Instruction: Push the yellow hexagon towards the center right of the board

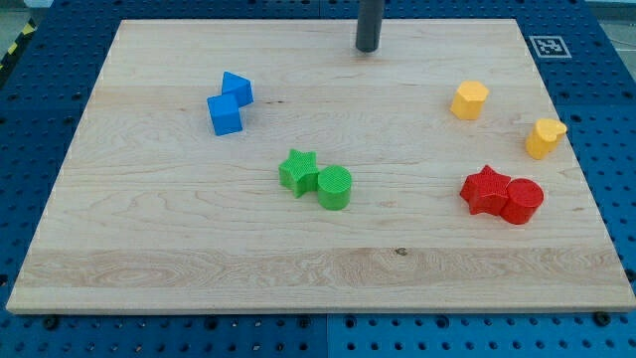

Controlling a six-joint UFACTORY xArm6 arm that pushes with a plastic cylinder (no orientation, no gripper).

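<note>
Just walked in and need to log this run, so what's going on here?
A rod-tipped arm is set to push the yellow hexagon toward the board's center right. My tip sits near the view's top, up and left of the hexagon, touching no block. Another yellow block lies right of it, with a red pair below. A green pair sits mid-board and a blue pair at the view's left.
</note>
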